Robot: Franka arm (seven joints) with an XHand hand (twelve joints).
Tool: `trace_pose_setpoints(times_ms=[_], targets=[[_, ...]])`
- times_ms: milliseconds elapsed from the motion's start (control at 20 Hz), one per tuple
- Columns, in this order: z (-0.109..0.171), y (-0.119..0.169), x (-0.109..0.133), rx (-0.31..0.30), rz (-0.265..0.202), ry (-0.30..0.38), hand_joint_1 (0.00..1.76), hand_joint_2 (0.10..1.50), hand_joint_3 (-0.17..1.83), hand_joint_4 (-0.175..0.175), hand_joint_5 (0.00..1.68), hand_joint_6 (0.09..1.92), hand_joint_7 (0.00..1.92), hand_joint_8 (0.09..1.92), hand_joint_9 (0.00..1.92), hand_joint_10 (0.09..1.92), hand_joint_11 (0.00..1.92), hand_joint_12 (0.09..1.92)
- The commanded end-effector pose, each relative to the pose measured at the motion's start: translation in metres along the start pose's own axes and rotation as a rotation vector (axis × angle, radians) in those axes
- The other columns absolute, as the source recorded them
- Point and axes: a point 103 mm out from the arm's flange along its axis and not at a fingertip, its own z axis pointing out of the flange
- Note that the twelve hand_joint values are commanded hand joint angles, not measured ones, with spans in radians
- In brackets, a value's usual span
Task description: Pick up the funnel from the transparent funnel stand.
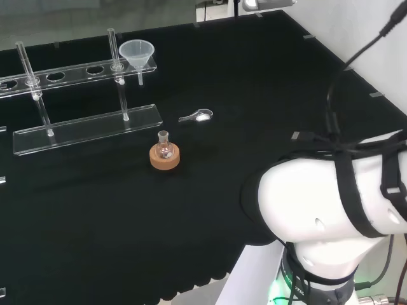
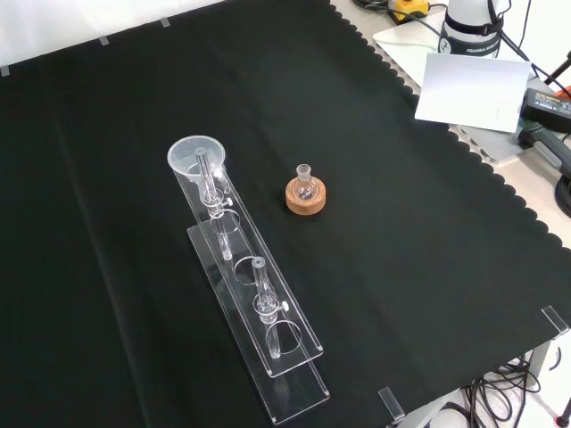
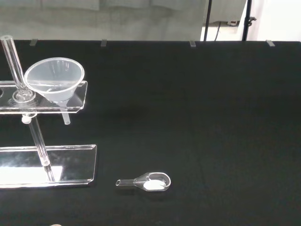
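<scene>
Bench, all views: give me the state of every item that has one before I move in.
Funnel: upright, seated in the end hole of the stand's top rail, untouched.
Funnel stand: upright on the cloth, other holes empty.
Small flask: upright on its cork ring, unstoppered.
Clear scoop: lying flat, holding white powder.

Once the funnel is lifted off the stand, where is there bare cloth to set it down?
Bare cloth lies right of the flask on its cork ring in the front view, toward the scalloped edge. It is crowded around the funnel stand, funnel and scoop.
</scene>
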Motion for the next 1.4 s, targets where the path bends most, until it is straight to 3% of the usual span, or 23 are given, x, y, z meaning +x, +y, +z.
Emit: trace_pose_setpoints(times_ms=[50,250,450,650,950,1150,1400], targets=[[0.015,0.051,0.015,0.034,-0.006,-0.015,0.00,1.15,0.44,0.048,0.09,0.09,0.01,0.36,0.14,0.60,0.07,1.36],[0.026,0.092,0.024,0.058,-0.067,-0.011,0.02,1.13,0.42,0.043,0.09,0.09,0.04,0.38,0.15,0.60,0.07,1.36],[0.043,0.129,0.033,0.077,-0.111,-0.016,0.19,1.06,0.36,0.035,0.11,0.09,0.09,0.43,0.19,0.63,0.02,1.39],[0.058,0.162,0.049,0.154,-0.137,-0.043,0.33,0.98,0.32,0.028,0.13,0.09,0.10,0.50,0.19,0.67,0.02,1.41],[0.076,0.190,0.080,0.249,-0.176,-0.080,0.39,0.91,0.29,0.021,0.11,0.09,0.01,0.60,0.12,0.76,0.00,1.48],[0.088,0.202,0.099,0.354,-0.172,-0.138,0.37,0.86,0.27,0.025,0.05,0.09,0.00,0.44,0.06,0.79,0.00,1.52],[0.103,0.216,0.122,0.400,-0.166,-0.184,0.40,0.80,0.23,0.026,0.00,0.09,0.00,0.29,0.01,0.82,0.03,1.56]])
